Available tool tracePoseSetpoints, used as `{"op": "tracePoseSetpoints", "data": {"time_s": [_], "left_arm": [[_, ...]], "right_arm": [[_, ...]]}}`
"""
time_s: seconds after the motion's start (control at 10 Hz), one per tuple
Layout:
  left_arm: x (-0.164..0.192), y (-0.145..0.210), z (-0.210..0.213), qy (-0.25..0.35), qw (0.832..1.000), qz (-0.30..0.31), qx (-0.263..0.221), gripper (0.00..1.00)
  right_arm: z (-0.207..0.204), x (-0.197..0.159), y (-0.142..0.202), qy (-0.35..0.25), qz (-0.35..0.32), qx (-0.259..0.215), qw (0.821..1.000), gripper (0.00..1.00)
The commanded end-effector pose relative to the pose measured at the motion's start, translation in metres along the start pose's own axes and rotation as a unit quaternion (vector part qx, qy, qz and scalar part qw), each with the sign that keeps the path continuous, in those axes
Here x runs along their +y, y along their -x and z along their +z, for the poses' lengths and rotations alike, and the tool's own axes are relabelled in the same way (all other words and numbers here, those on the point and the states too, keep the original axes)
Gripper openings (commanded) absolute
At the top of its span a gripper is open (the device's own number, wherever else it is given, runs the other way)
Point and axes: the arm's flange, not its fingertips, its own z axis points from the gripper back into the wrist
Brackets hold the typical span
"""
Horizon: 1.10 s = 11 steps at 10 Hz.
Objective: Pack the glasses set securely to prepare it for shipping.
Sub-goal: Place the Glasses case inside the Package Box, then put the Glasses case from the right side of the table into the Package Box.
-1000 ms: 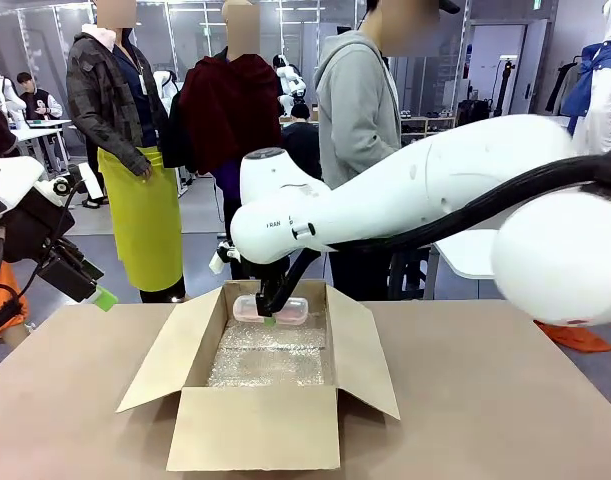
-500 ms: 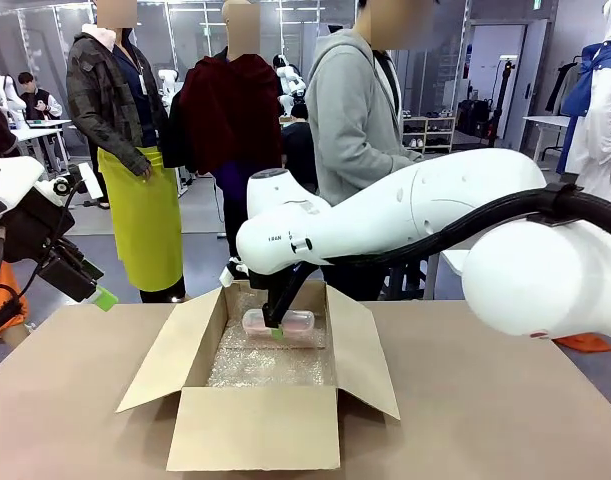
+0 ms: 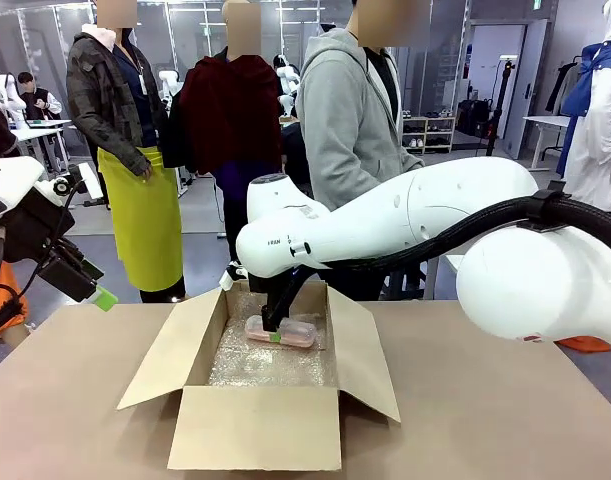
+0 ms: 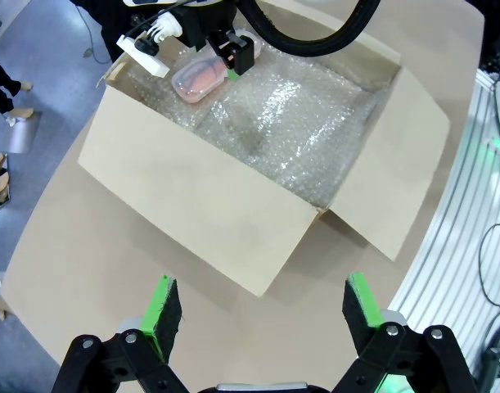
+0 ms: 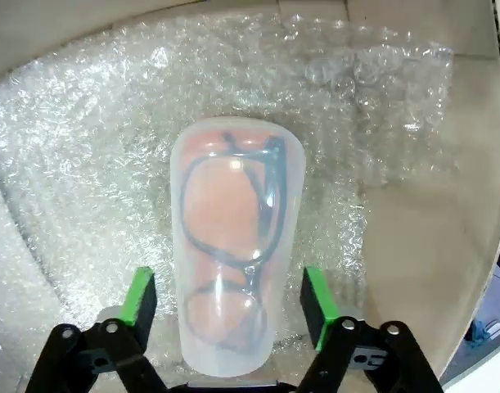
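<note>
By the left edge of the plain brown desk (image 3: 65, 400) our left gripper (image 4: 259, 286) hangs with its jaws wide and empty. Mid-desk stands an open brown cardboard box (image 3: 255, 430) lined with clear bubble wrap (image 5: 86, 164). At the box's far end the pink translucent rounded glasses case (image 5: 233, 229) lies flat. Our right gripper (image 5: 227, 278) straddles it, jaws parted, not clamping. Beyond the far edge people (image 3: 350, 110) stand before glass partitions (image 3: 190, 35).

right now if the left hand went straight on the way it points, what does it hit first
Probably the cardboard box, on the outer wall facing the left hand. Depth is unclear; it could touch the table just short of it.
</note>
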Motion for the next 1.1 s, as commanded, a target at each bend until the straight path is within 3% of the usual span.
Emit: {"op": "tracePoseSetpoints", "data": {"time_s": [0.0, 1.0], "left_arm": [[-0.001, 0.000, 0.002, 0.005, 1.000, 0.004, -0.005, 1.00], [-0.001, 0.000, 0.002, 0.005, 1.000, 0.004, -0.005, 1.00]], "right_arm": [[0.009, 0.000, -0.005, -0.011, 0.014, -0.001, 1.000, 1.00], [0.004, 0.001, -0.002, 0.000, 0.002, -0.003, 1.000, 1.00]]}}
